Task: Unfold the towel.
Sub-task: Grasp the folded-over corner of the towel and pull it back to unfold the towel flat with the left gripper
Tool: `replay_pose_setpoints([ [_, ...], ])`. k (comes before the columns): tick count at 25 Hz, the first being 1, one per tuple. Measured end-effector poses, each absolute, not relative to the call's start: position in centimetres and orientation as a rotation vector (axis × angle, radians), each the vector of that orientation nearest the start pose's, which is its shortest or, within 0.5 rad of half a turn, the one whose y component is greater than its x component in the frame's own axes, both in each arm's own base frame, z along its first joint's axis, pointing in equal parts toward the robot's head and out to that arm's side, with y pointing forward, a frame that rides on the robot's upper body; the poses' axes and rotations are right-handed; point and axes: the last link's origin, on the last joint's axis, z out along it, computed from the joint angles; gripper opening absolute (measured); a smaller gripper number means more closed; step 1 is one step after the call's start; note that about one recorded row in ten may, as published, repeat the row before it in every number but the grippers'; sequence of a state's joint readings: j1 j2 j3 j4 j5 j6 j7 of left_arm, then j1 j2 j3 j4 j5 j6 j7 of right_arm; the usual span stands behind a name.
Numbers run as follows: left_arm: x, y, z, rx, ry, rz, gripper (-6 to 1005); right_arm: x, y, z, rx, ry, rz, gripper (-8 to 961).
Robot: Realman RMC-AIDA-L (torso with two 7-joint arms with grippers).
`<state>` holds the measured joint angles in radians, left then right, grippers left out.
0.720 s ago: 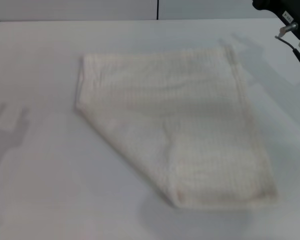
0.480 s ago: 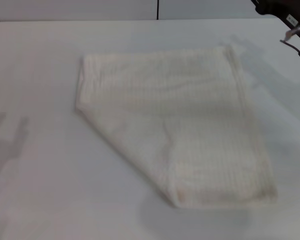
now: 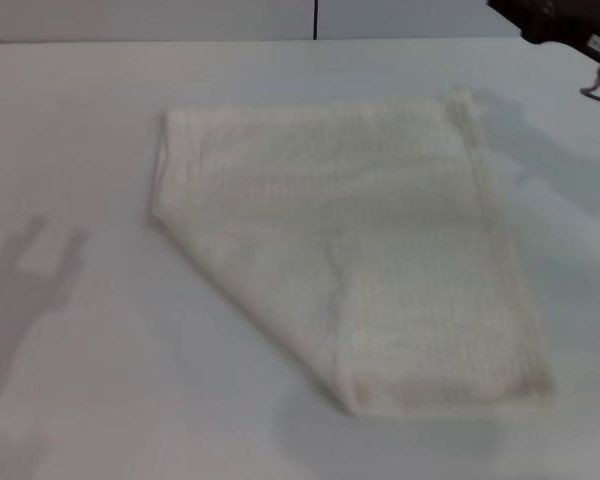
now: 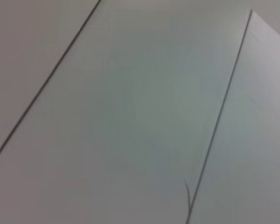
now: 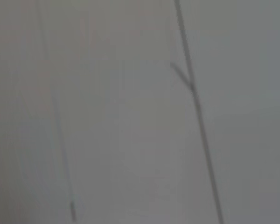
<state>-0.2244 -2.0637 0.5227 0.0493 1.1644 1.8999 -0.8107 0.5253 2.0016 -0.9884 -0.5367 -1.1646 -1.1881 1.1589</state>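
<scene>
towel (image 3: 350, 250) folded and flat on the white table (image 3: 80, 400), not yet taken hold of.

it lies below and inward of the right arm (image 3: 555, 20), whose dark body shows only at the far right corner of the head view; whether that gripper is apart or together cannot be told. the left gripper is out of sight, only its shadow falling well off the cloth's left edge. the cloth looks soft, light and limp, likely to sag and drape when lifted, so a pinch on a hemmed corner of the top layer seems best. its long axis runs from the far-left corner to the near-right corner.
</scene>
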Motion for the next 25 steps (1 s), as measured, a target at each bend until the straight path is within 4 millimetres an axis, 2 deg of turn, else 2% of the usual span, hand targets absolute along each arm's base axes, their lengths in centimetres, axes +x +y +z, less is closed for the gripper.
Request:
replay_pose_setpoints([
  [3,-32.2,21.7,3.5,-1.626,-0.57,-1.452,611,23.7,40.4,5.0,-2.213,0.52,0.965,437],
  [8,-31.9,22.4,3.8,-1.697,-0.534,-1.435,606,21.8,41.9,5.8,-2.369,0.508,0.822,363],
  [11,-31.6,23.6,4.1,-1.76,-0.494,-1.395,602,20.6,42.7,6.8,-2.447,0.524,0.687,318],
  [14,-31.4,24.5,3.8,-1.827,-0.479,-1.349,599,19.7,43.5,7.4,-2.518,0.563,0.531,196],
  [16,-31.4,25.1,3.5,-1.874,-0.474,-1.301,596,19.2,44.1,7.5,-2.582,0.602,0.363,115],
  [21,-31.6,26.9,2.3,-1.976,-0.51,-1.167,590,19.1,44.6,7.1,-2.64,0.671,0.052,-3],
  [22,-31.6,27.2,2.1,-1.992,-0.517,-1.148,589,19.5,44.5,6.7,-2.635,0.696,-0.031,-3],
  [25,-31.4,27.8,1.3,-2.051,-0.538,-1.104,573,19.9,44.4,6.0,-2.627,0.715,-0.102,-2],
])
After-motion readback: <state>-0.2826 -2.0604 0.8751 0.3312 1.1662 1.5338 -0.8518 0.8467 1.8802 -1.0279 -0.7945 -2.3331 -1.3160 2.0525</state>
